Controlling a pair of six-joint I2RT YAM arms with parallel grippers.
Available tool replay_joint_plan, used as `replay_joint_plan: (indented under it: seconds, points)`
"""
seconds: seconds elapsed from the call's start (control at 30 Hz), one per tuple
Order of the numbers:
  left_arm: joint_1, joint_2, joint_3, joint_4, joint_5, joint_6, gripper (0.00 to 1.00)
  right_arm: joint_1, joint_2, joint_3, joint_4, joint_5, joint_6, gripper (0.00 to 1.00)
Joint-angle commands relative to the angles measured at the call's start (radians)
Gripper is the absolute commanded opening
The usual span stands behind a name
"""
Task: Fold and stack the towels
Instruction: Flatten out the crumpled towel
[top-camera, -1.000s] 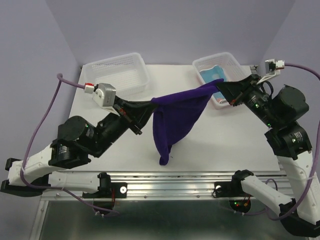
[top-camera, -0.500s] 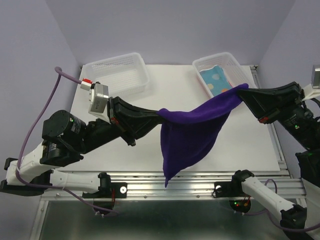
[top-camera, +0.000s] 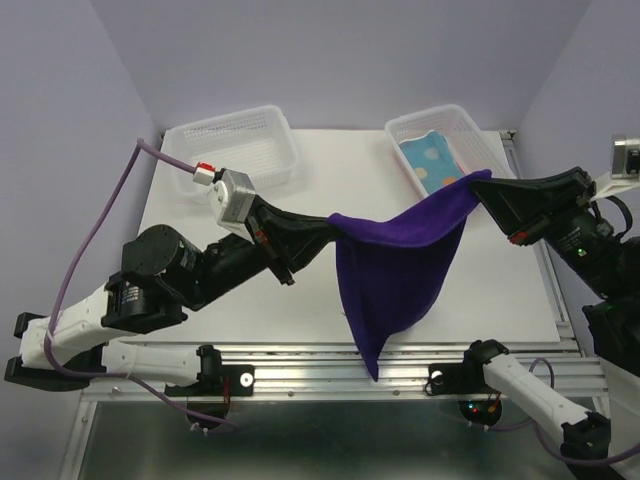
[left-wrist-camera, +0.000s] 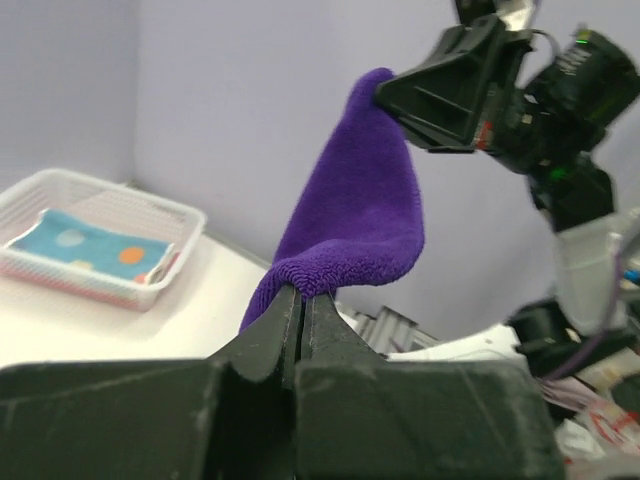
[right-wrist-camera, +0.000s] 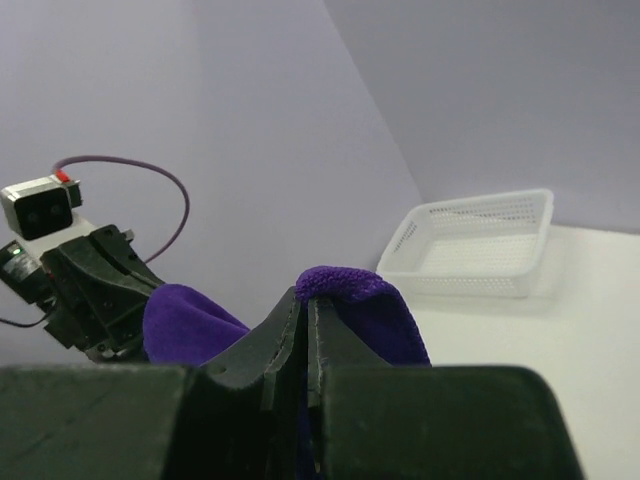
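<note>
The left gripper (left-wrist-camera: 302, 300) has its fingers pressed together on one corner of the dark purple towel (top-camera: 400, 262); in the left wrist view the plush edge bulges just above the pinched tips. The right gripper (right-wrist-camera: 304, 300) is clamped the same way on another corner, the purple hem folded over its tips. Between the two grips the towel's top edge runs raised above the table (top-camera: 330, 180), higher at the right arm's end and sagging a little in the middle; the rest hangs down and narrows to a point that lies over the metal rail (top-camera: 300, 362) at the near edge in the top view; whether that tip touches anything is hard to judge from above. Behind the right gripper, at the far right of the table, a white basket (top-camera: 400, 128) holds a light blue towel (top-camera: 435, 160) with orange spots, lying flat; a second white basket (top-camera: 275, 128) stands at the far left, well apart from the held cloth.
</note>
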Motion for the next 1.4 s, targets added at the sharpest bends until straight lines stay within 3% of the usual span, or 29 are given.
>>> replay_joint_plan:
  seconds: [0.0, 0.07, 0.13, 0.2, 0.23, 0.37, 0.47, 0.6, 0.8, 0.93, 1.13, 1.37]
  points:
    - [0.0, -0.007, -0.063, 0.074, -0.253, 0.034, 0.0, -0.007, 0.011, -0.093, 0.063, 0.147, -0.029, 0.01]
    - [0.019, 0.007, -0.103, 0.088, -0.316, 0.042, 0.0, -0.007, 0.022, -0.142, 0.097, 0.187, -0.038, 0.01]
    - [0.12, 0.032, -0.128, 0.092, -0.299, 0.042, 0.0, -0.007, 0.047, -0.177, 0.123, 0.247, -0.047, 0.01]
    - [0.235, 0.056, -0.131, 0.086, -0.181, 0.016, 0.0, -0.007, 0.074, -0.205, 0.153, 0.282, -0.061, 0.01]
    - [0.348, 0.081, -0.136, 0.086, -0.145, 0.007, 0.0, -0.007, 0.088, -0.213, 0.161, 0.313, -0.072, 0.01]
    - [0.544, 0.147, -0.139, 0.106, 0.028, 0.029, 0.0, -0.007, 0.183, -0.249, 0.242, 0.408, -0.106, 0.01]
    - [0.679, 0.212, -0.09, 0.132, 0.093, 0.054, 0.0, -0.007, 0.24, -0.242, 0.285, 0.469, -0.132, 0.01]
    - [0.803, 0.281, -0.002, 0.119, 0.278, 0.091, 0.0, -0.007, 0.326, -0.19, 0.331, 0.554, -0.193, 0.01]
    - [0.828, 0.341, 0.232, 0.008, 0.334, 0.186, 0.0, -0.007, 0.386, 0.012, 0.289, 0.548, -0.265, 0.01]
    - [0.828, 0.347, 0.387, -0.087, 0.392, 0.215, 0.0, -0.007, 0.371, 0.097, 0.237, 0.467, -0.262, 0.01]
    - [0.828, 0.304, 0.43, -0.142, 0.467, 0.205, 0.0, -0.007, 0.312, 0.152, 0.161, 0.38, -0.236, 0.01]
    - [0.822, 0.2, 0.412, -0.145, 0.734, 0.088, 0.0, -0.007, 0.263, 0.22, 0.063, 0.213, -0.184, 0.01]
